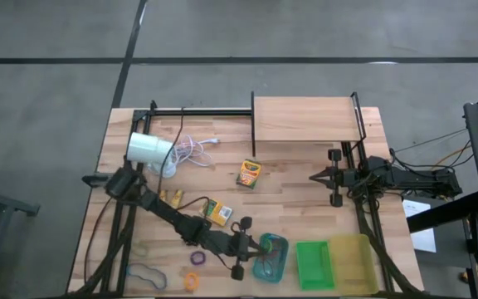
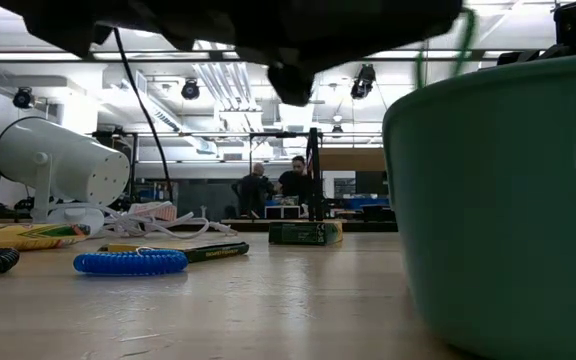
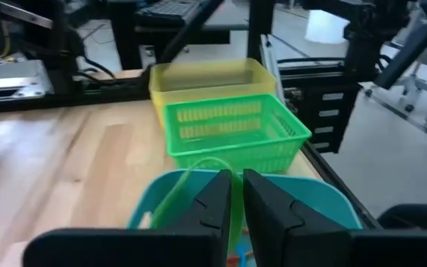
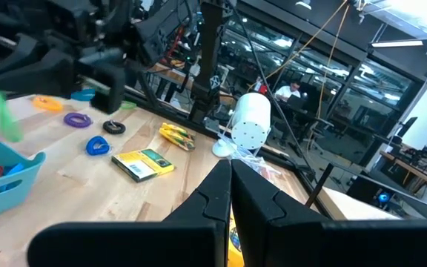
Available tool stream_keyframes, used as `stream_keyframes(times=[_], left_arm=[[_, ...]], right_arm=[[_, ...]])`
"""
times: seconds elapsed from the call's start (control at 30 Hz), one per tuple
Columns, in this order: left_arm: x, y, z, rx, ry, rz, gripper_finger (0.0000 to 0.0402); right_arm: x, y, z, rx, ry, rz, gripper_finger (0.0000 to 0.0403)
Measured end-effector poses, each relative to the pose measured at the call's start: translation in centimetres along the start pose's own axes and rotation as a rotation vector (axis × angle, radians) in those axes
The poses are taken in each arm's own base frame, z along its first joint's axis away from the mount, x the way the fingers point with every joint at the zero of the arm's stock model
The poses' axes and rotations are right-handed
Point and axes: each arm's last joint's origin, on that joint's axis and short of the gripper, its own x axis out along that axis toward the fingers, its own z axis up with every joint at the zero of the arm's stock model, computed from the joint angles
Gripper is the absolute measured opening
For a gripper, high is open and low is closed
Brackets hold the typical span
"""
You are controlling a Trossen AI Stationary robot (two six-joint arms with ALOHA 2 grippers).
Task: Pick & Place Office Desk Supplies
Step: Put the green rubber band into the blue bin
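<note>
High view puts your left gripper [image 1: 254, 247] at the teal tray's [image 1: 282, 246] nine o'clock rim, jaws pinched narrow on a thin green loop [image 3: 181, 184] hanging over the tray. Release straight down. Your right gripper [image 1: 315, 176], jaws shut, waits well apart.

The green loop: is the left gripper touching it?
Touching. In the left wrist view the left gripper pinches the green loop above the teal tray.

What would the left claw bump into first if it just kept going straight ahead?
Probably the green tray: the left gripper, holding a thin green loop above the teal tray, points at it. It might pass above; depth is unclear.
</note>
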Motion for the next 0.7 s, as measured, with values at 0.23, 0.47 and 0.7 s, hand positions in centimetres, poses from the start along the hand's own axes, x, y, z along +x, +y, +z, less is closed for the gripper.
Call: stream_keyframes(times=[0.23,0.47,0.7], left_arm=[[2.0,-0.7,-1.3,0.008,0.034,-0.075,0.0040],[2.5,-0.8,-2.2,0.021,0.085,-0.073,0.0040],[2.5,-0.8,-2.3,0.024,0.101,-0.072,0.0069]], right_arm=[[0.0,0.0,0.0,0.000,0.000,0.000,0.0008],[0.0,0.0,0.0,0.000,0.000,0.000,0.0008],[0.0,0.0,0.0,0.000,0.000,0.000,0.0008]])
